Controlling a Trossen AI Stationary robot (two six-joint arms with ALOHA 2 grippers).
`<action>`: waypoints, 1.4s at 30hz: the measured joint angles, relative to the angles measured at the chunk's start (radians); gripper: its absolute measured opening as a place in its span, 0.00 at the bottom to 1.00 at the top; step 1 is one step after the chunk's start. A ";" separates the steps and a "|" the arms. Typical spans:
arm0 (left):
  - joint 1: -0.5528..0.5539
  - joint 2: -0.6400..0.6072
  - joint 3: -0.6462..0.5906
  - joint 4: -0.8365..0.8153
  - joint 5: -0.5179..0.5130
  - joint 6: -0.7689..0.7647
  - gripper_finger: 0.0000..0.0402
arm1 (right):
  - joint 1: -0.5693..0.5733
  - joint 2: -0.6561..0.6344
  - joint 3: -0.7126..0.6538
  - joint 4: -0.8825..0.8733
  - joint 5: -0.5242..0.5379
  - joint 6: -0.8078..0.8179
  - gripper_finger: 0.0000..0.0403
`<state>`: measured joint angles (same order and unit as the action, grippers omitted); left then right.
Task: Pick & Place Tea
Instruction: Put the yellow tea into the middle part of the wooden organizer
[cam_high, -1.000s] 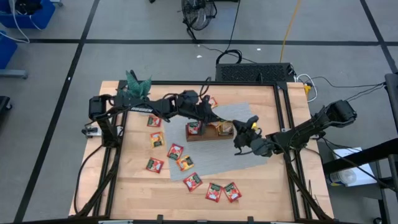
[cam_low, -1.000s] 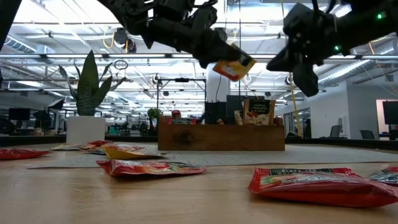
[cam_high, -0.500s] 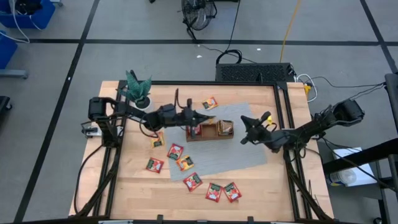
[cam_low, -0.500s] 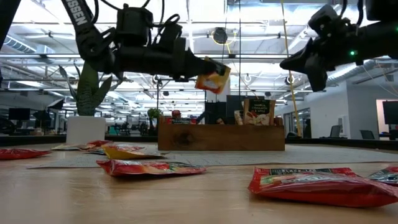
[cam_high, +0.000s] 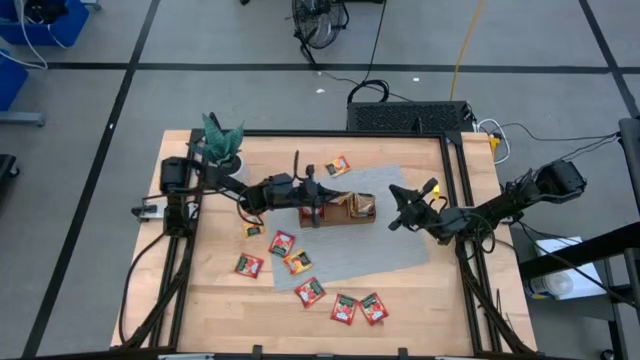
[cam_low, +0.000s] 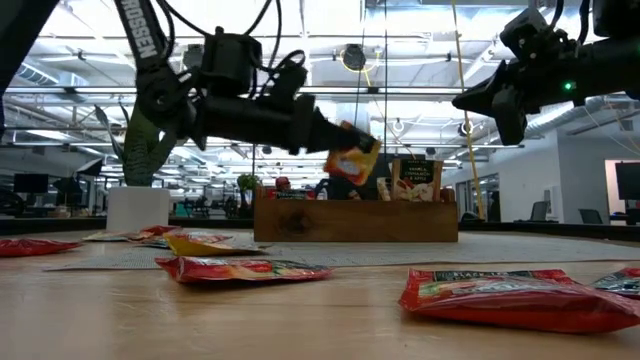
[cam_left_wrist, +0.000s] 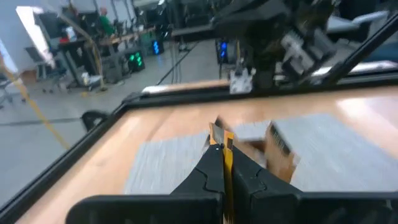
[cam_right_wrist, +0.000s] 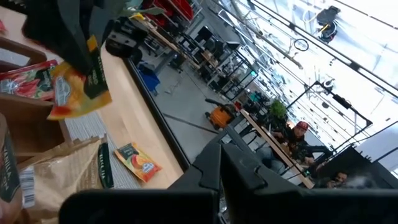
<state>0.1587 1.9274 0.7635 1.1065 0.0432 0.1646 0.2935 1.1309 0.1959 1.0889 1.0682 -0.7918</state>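
Note:
My left gripper hovers over the middle of the brown wooden tray, shut on an orange-yellow tea sachet. The tray stands on a grey mat, with a few packets upright in it. More tea sachets lie flat on the table: a red one, another, a pair near the front and one behind the tray. My right gripper hangs shut and empty in the air to the right of the tray. My left gripper pinches the sachet by its upper edge between its two fingers. The fingers come in about level from the table's left side. The sachet hangs tilted below the fingertips, clear of the tray's rim.
A potted plant stands at the far left corner. Black frame rails run along the table's edges. Bare wood shows at the near left.
My left gripper has come down toward the tray and levelled out, bringing the orange-yellow sachet from high above to just over the tray's middle. My right gripper has drawn back toward the table's right edge and rolled, staying shut.

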 joint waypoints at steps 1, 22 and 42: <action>0.000 0.020 0.015 0.013 0.009 -0.003 0.00 | 0.000 0.001 0.000 0.000 0.001 -0.001 0.00; -0.003 0.076 0.035 -0.047 0.009 -0.021 0.00 | -0.005 0.000 0.000 -0.001 0.001 -0.006 0.00; -0.001 0.076 0.035 -0.109 -0.078 -0.050 0.17 | -0.005 0.000 0.000 -0.001 0.000 -0.006 0.00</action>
<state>0.1574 2.0033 0.7986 0.9979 -0.0347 0.1143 0.2882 1.1313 0.1959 1.0882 1.0686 -0.7976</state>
